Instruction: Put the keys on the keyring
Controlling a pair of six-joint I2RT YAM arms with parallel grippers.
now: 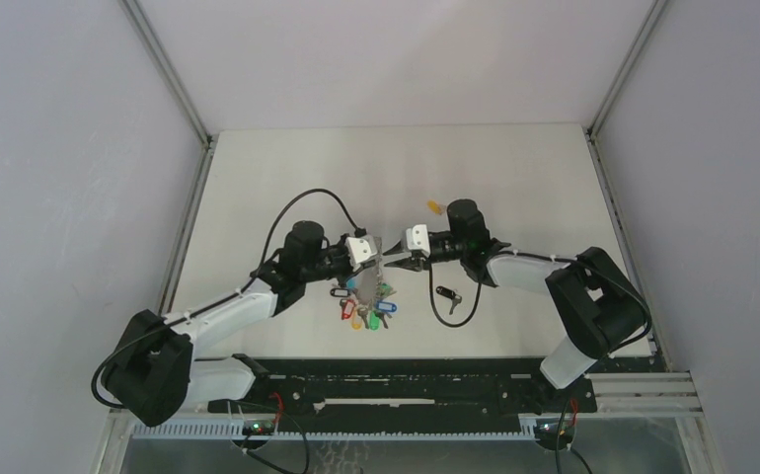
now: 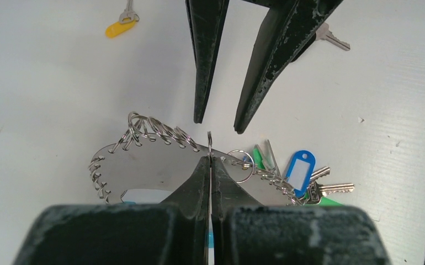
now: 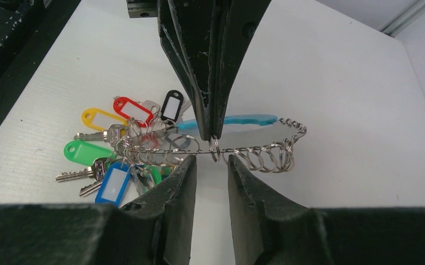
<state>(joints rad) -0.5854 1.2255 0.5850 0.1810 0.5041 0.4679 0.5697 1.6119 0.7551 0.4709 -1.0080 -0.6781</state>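
The keyring (image 3: 160, 149) is a metal plate with many small rings along its edge, a light-blue band (image 3: 249, 120) and a bunch of coloured tags (image 1: 368, 306). My left gripper (image 2: 209, 157) is shut on one small ring at the plate's upper edge and holds that edge up. My right gripper (image 3: 211, 161) faces it, open, with its tips just short of that ring and nothing between them. A yellow-tagged key (image 1: 435, 207) lies on the table beyond the grippers. A black-tagged key (image 1: 445, 293) lies to the right of the bunch.
The white table (image 1: 514, 178) is bounded by metal frame posts at both sides. A black rail (image 1: 386, 380) runs along the near edge between the arm bases. A black cable (image 1: 307, 197) loops over the left arm.
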